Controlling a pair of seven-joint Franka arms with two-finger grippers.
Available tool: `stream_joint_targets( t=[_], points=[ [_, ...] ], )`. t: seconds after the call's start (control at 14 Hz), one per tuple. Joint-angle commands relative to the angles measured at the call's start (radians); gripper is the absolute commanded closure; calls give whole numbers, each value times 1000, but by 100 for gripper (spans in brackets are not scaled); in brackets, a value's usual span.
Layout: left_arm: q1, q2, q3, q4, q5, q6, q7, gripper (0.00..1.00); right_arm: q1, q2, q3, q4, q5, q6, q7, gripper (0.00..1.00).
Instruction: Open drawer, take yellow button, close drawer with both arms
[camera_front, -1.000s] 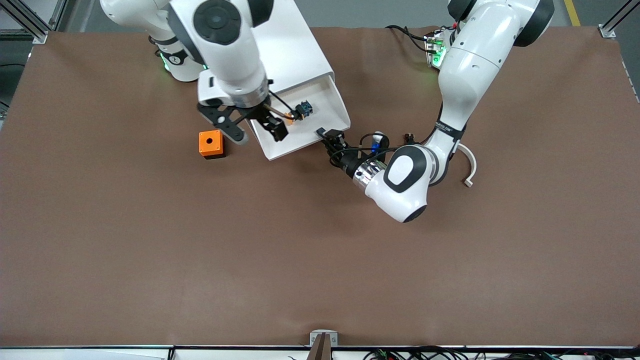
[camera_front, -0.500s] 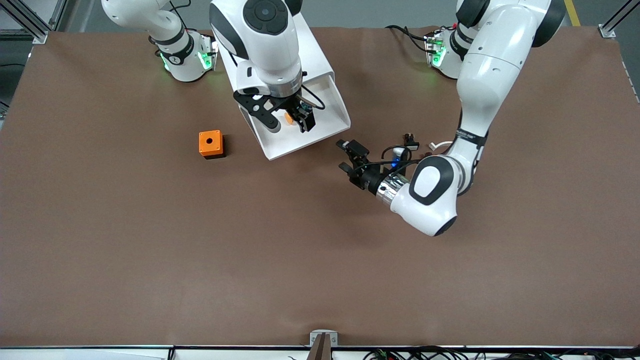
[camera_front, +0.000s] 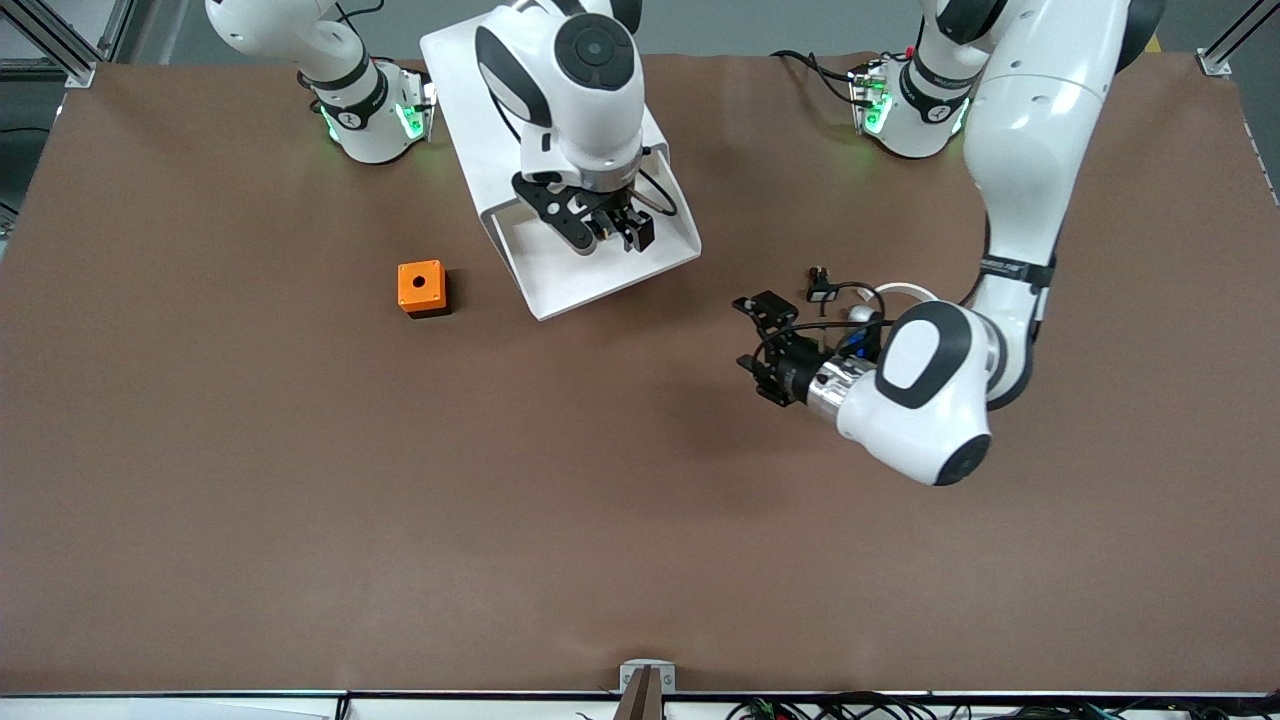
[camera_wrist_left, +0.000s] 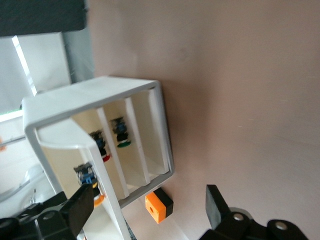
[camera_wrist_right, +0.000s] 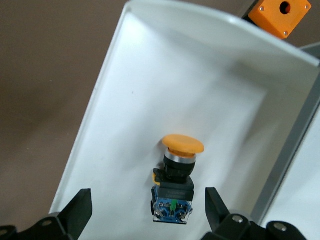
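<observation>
The white drawer (camera_front: 560, 285) stands pulled out of its white cabinet (camera_front: 460, 60). The button (camera_wrist_right: 176, 180) lies on the drawer floor, orange cap (camera_wrist_right: 183, 144) at one end and blue-green rear end toward my right gripper. My right gripper (camera_wrist_right: 148, 220) is open over the drawer (camera_front: 605, 235), one finger on each side of the button's rear end, not touching it. In the front view the button is hidden under that gripper. My left gripper (camera_front: 750, 335) is open and empty over bare table, apart from the drawer's front. Its wrist view shows the button (camera_wrist_left: 90, 181) past one finger.
An orange cube with a black hole (camera_front: 421, 288) sits on the table beside the drawer, toward the right arm's end. Small black parts (camera_front: 822, 290) and a white curved piece (camera_front: 905, 290) lie by the left arm. The cabinet holds other buttons (camera_wrist_left: 120, 132) between dividers.
My right gripper has swung from the drawer's edge to over the button. My left gripper has left the drawer's front and drawn back toward the left arm's end.
</observation>
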Motion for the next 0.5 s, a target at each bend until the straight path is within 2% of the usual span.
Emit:
stream_joint_targets(
  t=[0.0, 0.14, 0.43],
  points=[
    [15, -30, -3, -3, 68, -15, 116, 1, 20, 17, -9, 1, 13, 7, 23, 0],
    [13, -40, 2, -1, 72, -15, 192, 1, 20, 27, -9, 1, 13, 7, 23, 0],
    [-20, -92, -1, -1, 198, -3, 266, 1, 20, 37, -9, 1, 13, 5, 23, 0]
  ],
)
